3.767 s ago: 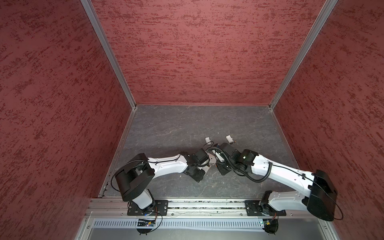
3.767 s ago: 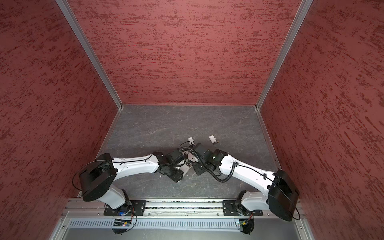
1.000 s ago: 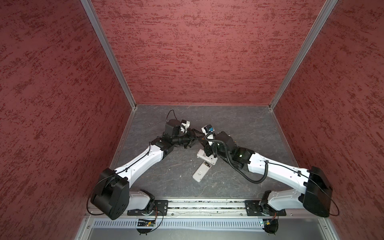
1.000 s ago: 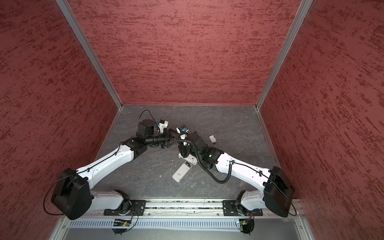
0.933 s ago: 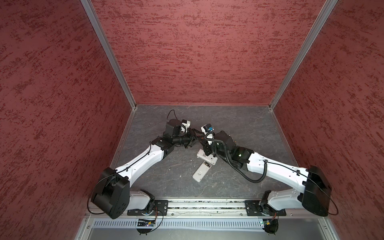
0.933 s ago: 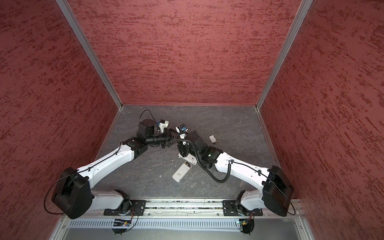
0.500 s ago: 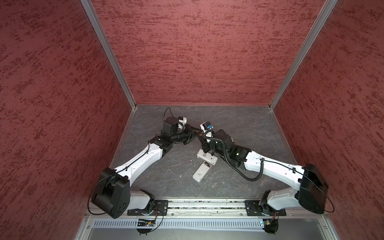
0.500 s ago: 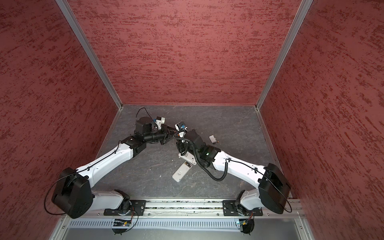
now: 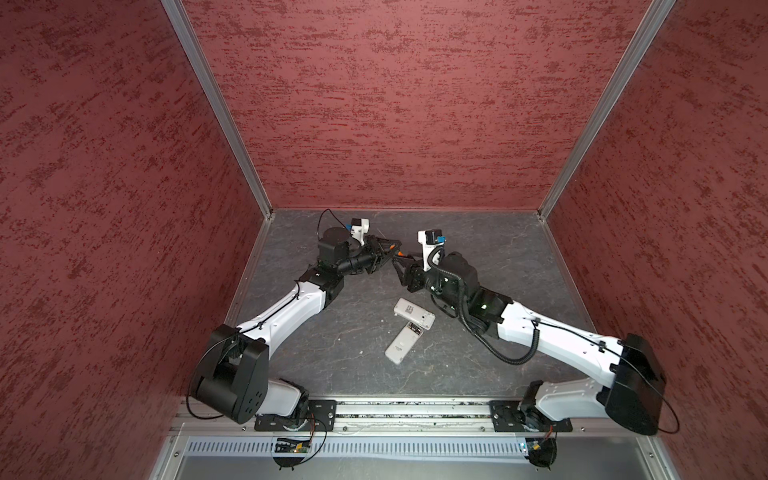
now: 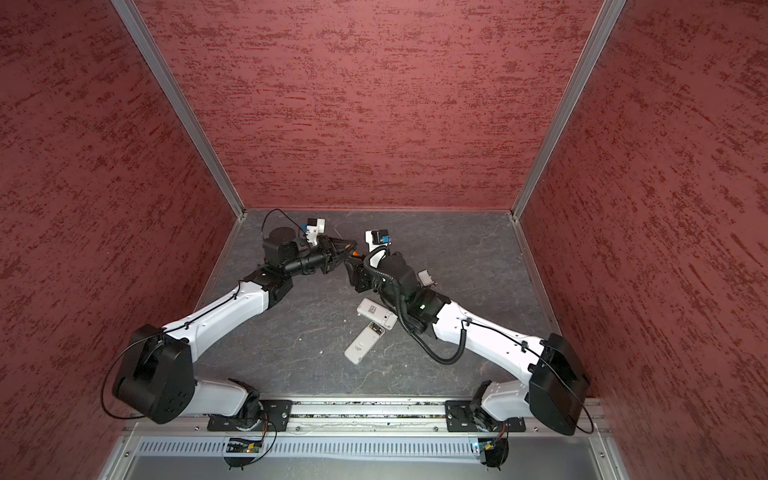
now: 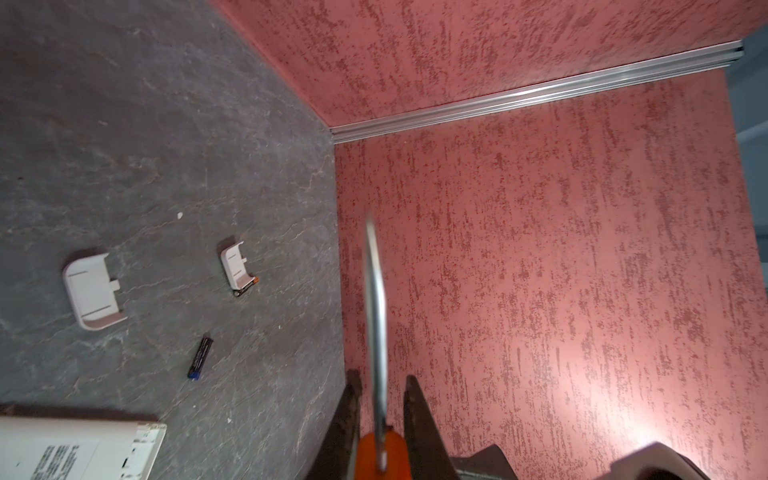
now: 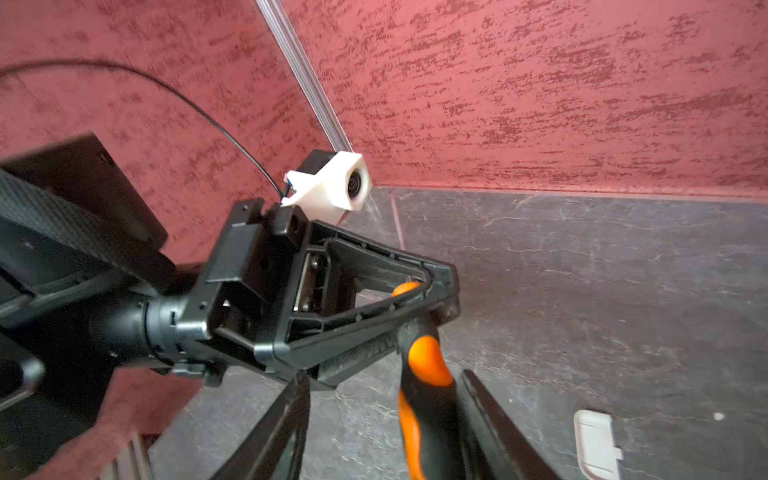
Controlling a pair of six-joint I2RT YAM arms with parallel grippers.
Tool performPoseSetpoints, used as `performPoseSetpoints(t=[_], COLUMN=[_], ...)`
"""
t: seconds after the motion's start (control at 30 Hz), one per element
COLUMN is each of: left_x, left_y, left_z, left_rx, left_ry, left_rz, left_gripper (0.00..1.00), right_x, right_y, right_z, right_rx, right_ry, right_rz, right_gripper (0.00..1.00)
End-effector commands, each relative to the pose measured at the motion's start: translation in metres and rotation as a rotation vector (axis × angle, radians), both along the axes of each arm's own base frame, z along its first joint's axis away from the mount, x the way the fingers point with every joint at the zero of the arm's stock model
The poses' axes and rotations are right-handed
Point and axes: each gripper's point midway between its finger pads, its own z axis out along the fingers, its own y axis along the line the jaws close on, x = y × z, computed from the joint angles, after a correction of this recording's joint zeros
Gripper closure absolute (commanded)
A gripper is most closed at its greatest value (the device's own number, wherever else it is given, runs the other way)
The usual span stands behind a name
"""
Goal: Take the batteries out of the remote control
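Batteries [image 11: 200, 358] are lying out on the floor, one touching a small cover [image 11: 236, 266], near the remote [image 11: 79, 453]. Left gripper [image 12: 440, 295] is clamped on the screwdriver [image 12: 426, 374]. The right gripper [image 12: 388, 378] has its jaws spread around the handle, not squeezing it.

Three walls in mottled red textured finish: back wall [image 9: 395, 104] beyond the fingers [image 11: 419, 428], left wall [image 9: 104, 208] and right wall [image 9: 685, 208] flanking them, joined by aluminium corner profiles [image 9: 220, 108]. Table [image 9: 332, 353] under the fingers dark grey, stone-like, pale veins; aluminium rail [image 9: 415, 409] and slotted grey strip [image 9: 415, 446] along its near edge. Light even; one bright patch [image 11: 623, 415] on the wall past the fingers, left wrist view.
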Motion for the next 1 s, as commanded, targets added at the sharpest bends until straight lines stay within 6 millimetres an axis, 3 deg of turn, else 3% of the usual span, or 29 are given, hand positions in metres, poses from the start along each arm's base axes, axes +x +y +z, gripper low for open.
performPoseSetpoints(t=[0.0,0.13,0.4,0.8,0.9,0.97], left_x=[0.003,0.003,-0.001,0.002,-0.001,-0.004], left_y=[0.001,0.002,-0.003,-0.007,-0.013,-0.017], left_z=[0.032,0.04,0.046,0.044,0.045,0.043], left_rx=[-0.08,-0.093,-0.085,-0.069,-0.069,-0.065], left_ry=[-0.127,-0.157,-0.17,-0.181,-0.183,-0.177], left_rz=[-0.003,0.005,-0.007,-0.003,-0.017,-0.028], left_gripper=[1.0,1.0,1.0,1.0,1.0,1.0], right_x=[0.002,0.014,0.027,0.025,0.026,0.028], right_y=[-0.014,-0.025,-0.011,0.003,0.002,0.001], right_z=[0.021,0.011,0.01,0.019,0.019,0.019], right_rx=[0.273,0.416,0.451,0.485,0.482,0.481], right_ry=[0.084,0.164,0.169,0.169,0.161,0.156], right_rz=[-0.022,-0.024,0.027,0.099,0.09,0.086], right_gripper=[0.43,0.49,0.55,0.59,0.65,0.75])
